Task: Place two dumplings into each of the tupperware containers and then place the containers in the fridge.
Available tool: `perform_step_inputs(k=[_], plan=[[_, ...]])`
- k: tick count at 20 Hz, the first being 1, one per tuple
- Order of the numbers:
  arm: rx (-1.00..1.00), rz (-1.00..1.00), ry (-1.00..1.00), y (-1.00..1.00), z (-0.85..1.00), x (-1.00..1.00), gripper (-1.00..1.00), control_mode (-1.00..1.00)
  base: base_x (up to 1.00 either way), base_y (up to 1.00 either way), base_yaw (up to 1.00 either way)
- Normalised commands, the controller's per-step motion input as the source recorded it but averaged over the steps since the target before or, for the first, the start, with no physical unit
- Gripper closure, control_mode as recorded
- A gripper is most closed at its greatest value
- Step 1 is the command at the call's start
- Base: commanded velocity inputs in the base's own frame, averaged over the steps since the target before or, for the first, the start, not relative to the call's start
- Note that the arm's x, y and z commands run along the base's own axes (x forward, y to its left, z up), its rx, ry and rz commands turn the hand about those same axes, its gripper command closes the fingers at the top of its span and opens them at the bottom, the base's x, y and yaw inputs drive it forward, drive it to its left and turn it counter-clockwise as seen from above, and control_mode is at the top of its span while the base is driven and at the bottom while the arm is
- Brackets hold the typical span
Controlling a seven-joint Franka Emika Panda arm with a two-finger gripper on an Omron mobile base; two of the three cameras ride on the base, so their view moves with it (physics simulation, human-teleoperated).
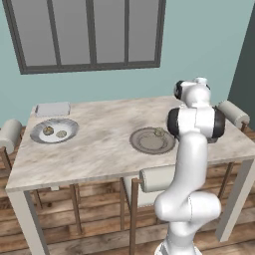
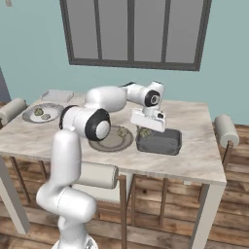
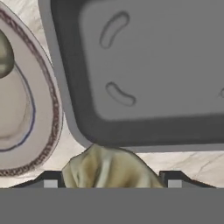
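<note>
My gripper (image 2: 146,130) is shut on a tan-olive dumpling (image 3: 109,168), which bulges between the two fingertips. It hangs just above the left rim of a grey tupperware container (image 2: 158,142), whose bare inside (image 3: 153,65) lies straight ahead. Left of it sits a round plate (image 2: 104,141) carrying one dumpling (image 2: 122,131), also seen from the other side (image 1: 159,132). A second plate (image 1: 54,137) at the far left holds two dumplings (image 1: 48,131) (image 1: 61,133). The other container (image 1: 52,109) lies flat behind that plate. The fridge is out of view.
Everything stands on a marble-topped table (image 1: 99,149) under a window. Chairs with padded backs (image 2: 226,129) (image 1: 10,132) are tucked in at both ends and at the front (image 1: 157,179). My arm arches over the table's right half.
</note>
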Motion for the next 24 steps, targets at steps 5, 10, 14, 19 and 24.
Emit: perform_step_inputs(k=[5, 10, 14, 19, 24], plan=[[0.01, 0.01, -0.09, -0.19, -0.27, 0.52, 1.00, -1.00, 0.00, 0.00, 0.00], [0.00, 0.01, -0.03, 0.00, -0.33, 0.70, 1.00, -1.00, 0.00, 0.00, 0.00], [0.00, 0.00, 0.00, 0.00, -0.36, 0.32, 1.00, -1.00, 0.00, 0.00, 0.00], [0.01, 0.00, 0.00, -0.05, -0.36, 0.11, -1.00, -1.00, 0.00, 0.00, 0.00], [0.00, 0.00, 0.00, -0.08, -0.01, -0.03, -1.00, -1.00, 0.00, 0.00, 0.00]])
